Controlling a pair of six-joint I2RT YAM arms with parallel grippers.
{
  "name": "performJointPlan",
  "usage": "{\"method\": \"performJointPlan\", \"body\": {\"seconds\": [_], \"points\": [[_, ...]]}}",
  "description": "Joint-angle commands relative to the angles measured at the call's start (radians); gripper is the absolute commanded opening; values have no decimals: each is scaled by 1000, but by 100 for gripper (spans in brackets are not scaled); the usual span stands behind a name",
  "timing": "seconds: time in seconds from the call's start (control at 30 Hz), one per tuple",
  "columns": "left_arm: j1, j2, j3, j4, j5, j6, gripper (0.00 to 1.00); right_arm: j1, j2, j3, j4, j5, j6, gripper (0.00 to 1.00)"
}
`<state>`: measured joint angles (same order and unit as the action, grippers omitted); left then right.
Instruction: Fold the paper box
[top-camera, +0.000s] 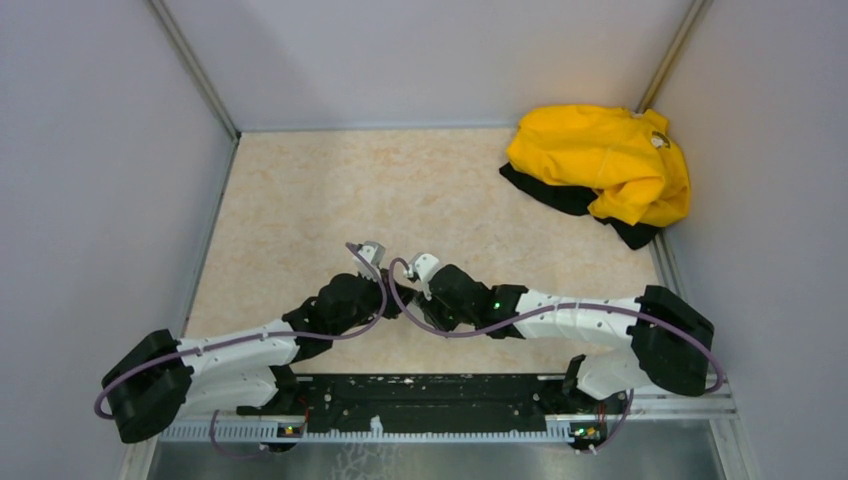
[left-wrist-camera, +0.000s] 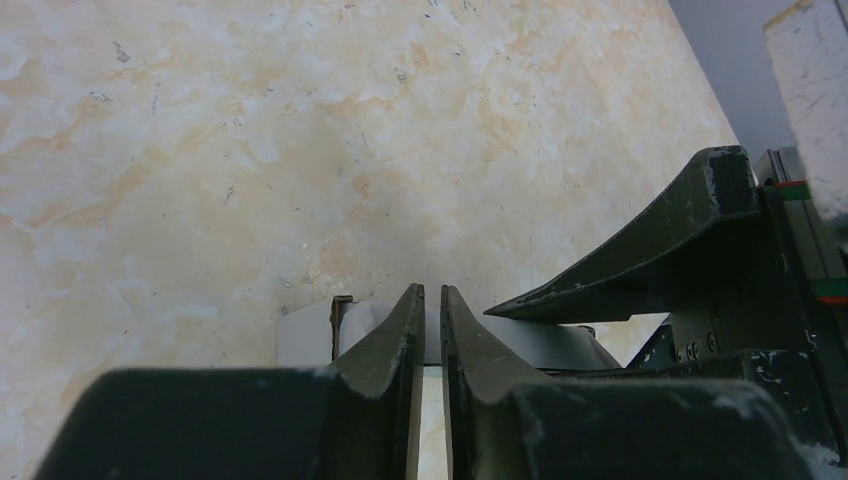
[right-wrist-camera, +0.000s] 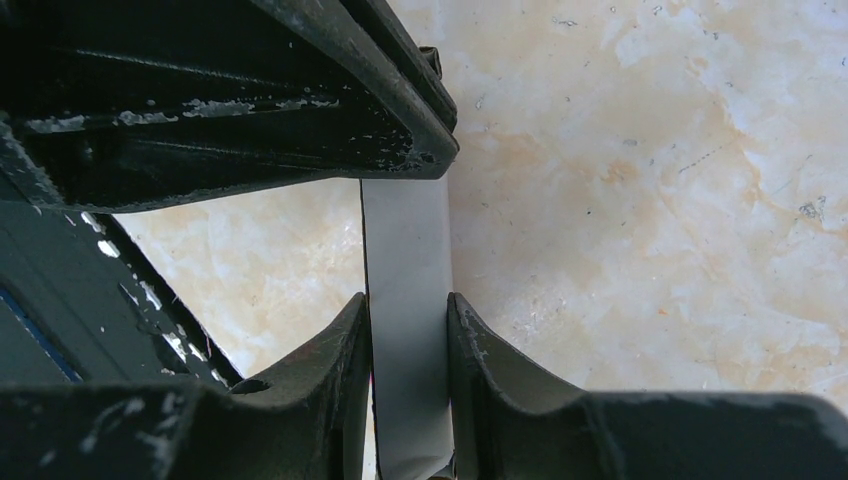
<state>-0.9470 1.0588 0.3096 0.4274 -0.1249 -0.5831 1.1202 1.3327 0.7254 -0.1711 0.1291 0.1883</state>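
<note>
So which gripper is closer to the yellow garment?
Right. The yellow garment lies in the far right corner; the right gripper is mid-table, the left gripper just left of it, farther.

Tabletop (top-camera: 300, 200) is cream with orangey-tan marbling and tiny dark specks. The paper box (right-wrist-camera: 408, 260) is plain pale grey-white with no print. The left gripper (left-wrist-camera: 432, 295) and right gripper (right-wrist-camera: 410, 305) are both near-black with a greenish tint and chipped white scuffs. The arms (top-camera: 240, 350) are white and black, with purple cables (top-camera: 470, 330). The jacket (top-camera: 600, 160) is bright yellow on a black cloth (top-camera: 550, 192). Walls (top-camera: 100, 150) are pale lilac-grey.
</note>
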Motion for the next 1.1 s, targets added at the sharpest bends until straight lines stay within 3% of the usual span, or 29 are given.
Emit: {"method": "performJointPlan", "body": {"seconds": [0.0,0.27,0.57,0.7,0.8,0.93,1.07], "points": [[-6,32,-36,-88,-4,-5,17,-32,-5,-42,-19,7,20,9],[-6,59,-22,-99,-4,-5,17,-36,-90,-45,4,-37,24,36],[-6,66,-17,-113,-4,-9,17,-36,-170,-28,-24,-50,19,57],[-6,83,-9,-114,-4,-8,17,-37,-219,-17,-53,-28,21,59],[-6,92,-5,-112,-3,-7,17,-36,-264,-3,-90,-5,32,49],[-6,100,0,-116,-2,-7,17,-37,-276,29,-155,7,43,0],[-5,104,3,-118,-2,-7,17,-37,-234,39,-190,-26,41,0]]}}
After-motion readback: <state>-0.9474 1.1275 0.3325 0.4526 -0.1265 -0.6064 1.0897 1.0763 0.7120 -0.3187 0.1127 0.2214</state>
